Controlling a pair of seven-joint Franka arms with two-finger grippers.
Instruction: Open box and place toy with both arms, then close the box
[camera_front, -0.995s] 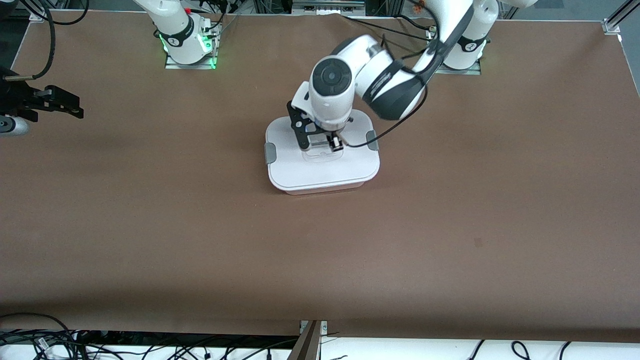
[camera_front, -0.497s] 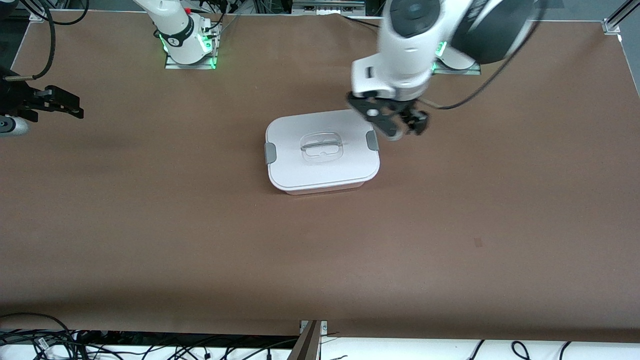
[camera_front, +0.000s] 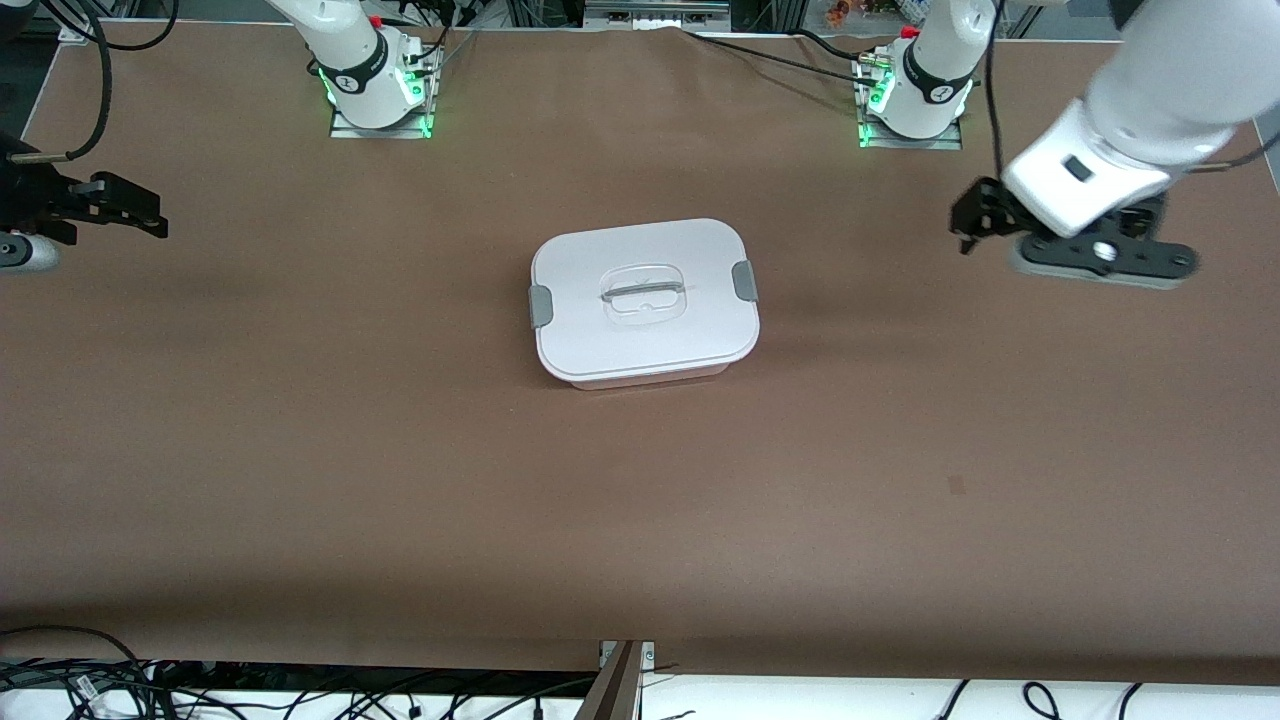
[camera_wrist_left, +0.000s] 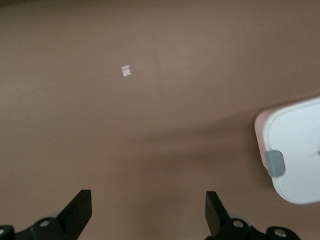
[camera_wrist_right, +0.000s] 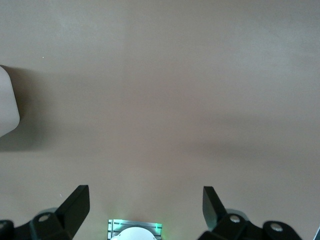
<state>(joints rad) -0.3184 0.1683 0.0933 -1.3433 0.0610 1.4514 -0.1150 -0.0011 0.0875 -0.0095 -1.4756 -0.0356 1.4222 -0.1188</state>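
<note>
1. Left gripper (camera_front: 1075, 245): fingers (camera_wrist_left: 80, 210) spread wide, nothing between them. It hangs over bare table (camera_front: 900, 480) toward the left arm's end, well apart from the box (camera_front: 645, 300).
2. Change: a second ago this gripper was down on the lid's clear handle (camera_front: 645, 292); half a second ago it was rising past the box's edge. It has now let go and swung clear.
3. Right gripper (camera_front: 120, 212): fingers (camera_wrist_right: 75, 205) equally wide apart, empty, waiting over the right arm's end of the table, well apart from the box.
4. Box: between the two grippers at mid-table, white lid (camera_front: 640, 330) seated flat, grey side clips (camera_front: 540, 305) showing at each end. Left wrist view catches one corner with a clip (camera_wrist_left: 275, 164).
5. Toy: not visible anywhere; presumably inside, though the lid hides it.
6. Judgement: lid on and both arms withdrawn suggests the task is essentially complete.
</note>
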